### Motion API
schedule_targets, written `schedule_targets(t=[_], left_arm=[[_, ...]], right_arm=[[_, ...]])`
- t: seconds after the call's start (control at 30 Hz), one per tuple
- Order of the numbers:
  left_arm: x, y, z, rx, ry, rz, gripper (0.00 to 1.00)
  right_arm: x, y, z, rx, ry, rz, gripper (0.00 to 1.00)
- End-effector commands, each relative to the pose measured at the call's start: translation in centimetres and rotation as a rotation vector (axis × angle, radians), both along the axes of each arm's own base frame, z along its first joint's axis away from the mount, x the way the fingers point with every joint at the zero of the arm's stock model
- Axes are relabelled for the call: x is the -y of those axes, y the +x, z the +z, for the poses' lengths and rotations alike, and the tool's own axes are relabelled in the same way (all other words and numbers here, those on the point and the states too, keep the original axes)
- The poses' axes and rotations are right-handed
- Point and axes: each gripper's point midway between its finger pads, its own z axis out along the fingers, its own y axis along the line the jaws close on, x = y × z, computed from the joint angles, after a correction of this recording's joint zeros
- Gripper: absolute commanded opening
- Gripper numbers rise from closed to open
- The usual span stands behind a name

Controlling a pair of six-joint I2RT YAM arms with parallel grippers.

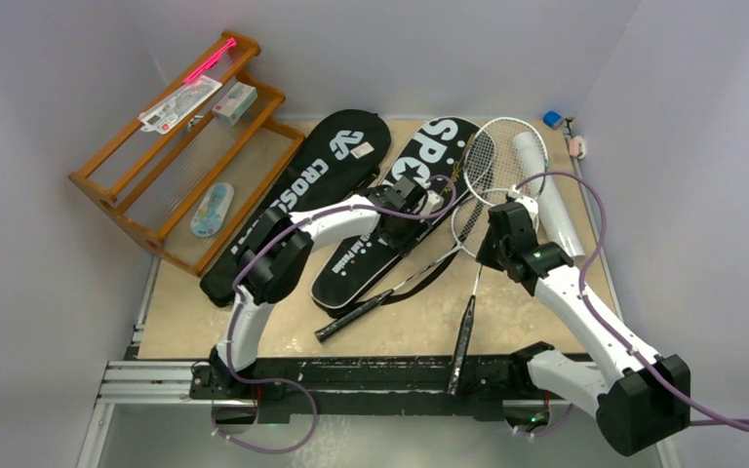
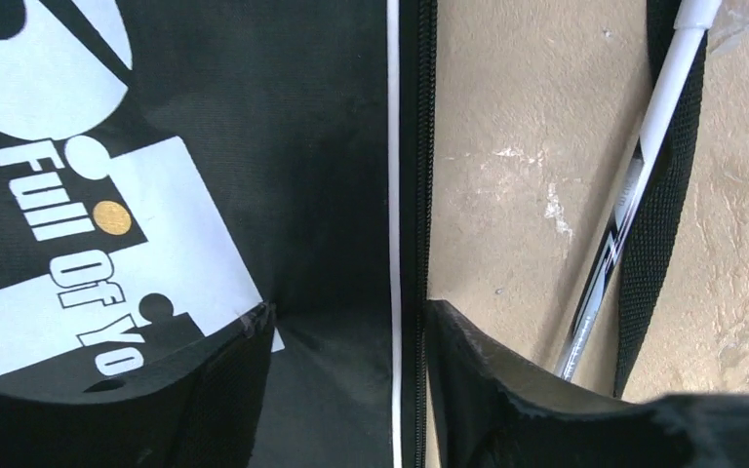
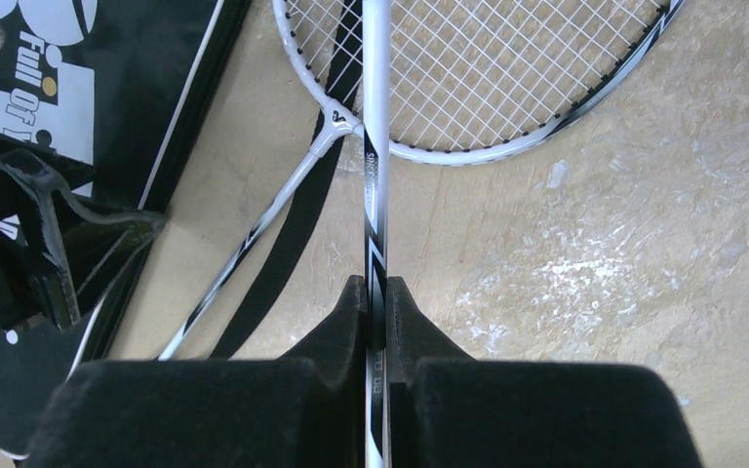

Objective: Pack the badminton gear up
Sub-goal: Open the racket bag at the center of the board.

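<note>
Two black covers lie side by side, the "CROSSWAY" cover (image 1: 302, 190) on the left and the "SPORT" cover (image 1: 405, 229) beside it. My left gripper (image 1: 427, 208) (image 2: 351, 312) hovers open over the SPORT cover's zipped right edge (image 2: 415, 195), one finger (image 2: 224, 390) on each side of it. My right gripper (image 1: 491, 249) (image 3: 375, 292) is shut on the shaft of a white racket (image 3: 374, 185), whose black handle (image 1: 463, 336) reaches past the table's front. A second racket (image 1: 390, 297) (image 3: 254, 244) lies crossed under it. A long white tube (image 1: 546, 190) rests at the right.
An orange-brown wooden rack (image 1: 137, 210) with small packets and a pink stick (image 1: 205, 63) stands at the back left. A black strap (image 3: 283, 249) trails beside the second racket's shaft. Small blue and pink items (image 1: 552, 119) sit in the back right corner. Walls close in on both sides.
</note>
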Motion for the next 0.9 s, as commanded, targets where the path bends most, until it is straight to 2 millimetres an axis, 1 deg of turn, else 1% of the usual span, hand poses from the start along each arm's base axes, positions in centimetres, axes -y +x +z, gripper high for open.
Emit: schedule_targets(t=[0.0,0.03,0.1,0.13,0.17,0.27,0.33,0.4,0.5,0.6,0.67,0.8,0.87], left_arm=[[-0.1,0.0,-0.3,-0.031,0.030,0.047,0.49],[0.0,-0.1,-0.5,-0.047,0.029,0.050,0.35],[-0.1,-0.6,-1.3,-0.088,0.045,0.056,0.15],[-0.1,-0.6,-1.4,-0.098,0.052,0.057,0.03],[-0.2,-0.6,-1.1,-0.099,0.054,0.061,0.00],[0.0,0.2,1.1,-0.041,0.020,0.079,0.00],[-0.2,0.7,3.0,0.016,-0.008,0.090,0.00],[-0.9,1.4,4.7,0.085,-0.011,0.114,0.00],[-1.9,2.3,6.9,0.170,-0.009,0.153,0.00],[-2.8,2.8,8.3,0.224,0.003,0.192,0.00],[-3.4,3.2,8.9,0.250,0.014,0.220,0.00],[-4.5,4.0,9.7,0.281,0.021,0.280,0.00],[-4.9,4.3,9.9,0.275,0.009,0.304,0.00]], right_arm=[[0.0,1.1,2.8,0.075,0.012,-0.005,0.00],[0.0,1.1,2.9,0.076,0.011,-0.006,0.00],[0.1,0.9,3.0,0.073,0.010,-0.006,0.00],[0.1,0.9,3.1,0.072,0.009,-0.006,0.00],[0.1,0.8,3.2,0.072,0.007,-0.006,0.00],[0.3,0.5,3.5,0.077,0.003,-0.003,0.00],[0.4,0.4,3.7,0.080,0.003,-0.002,0.00],[0.3,0.4,3.8,0.084,-0.008,0.020,0.00],[-0.6,-0.7,3.1,0.016,0.026,0.068,0.00],[-0.8,-2.3,2.1,-0.059,0.046,0.067,0.00],[-1.0,-3.1,1.8,-0.080,0.063,0.079,0.00],[-2.1,-4.7,1.5,-0.134,0.127,0.118,0.00],[-2.3,-5.9,1.0,-0.210,0.134,0.109,0.00]])
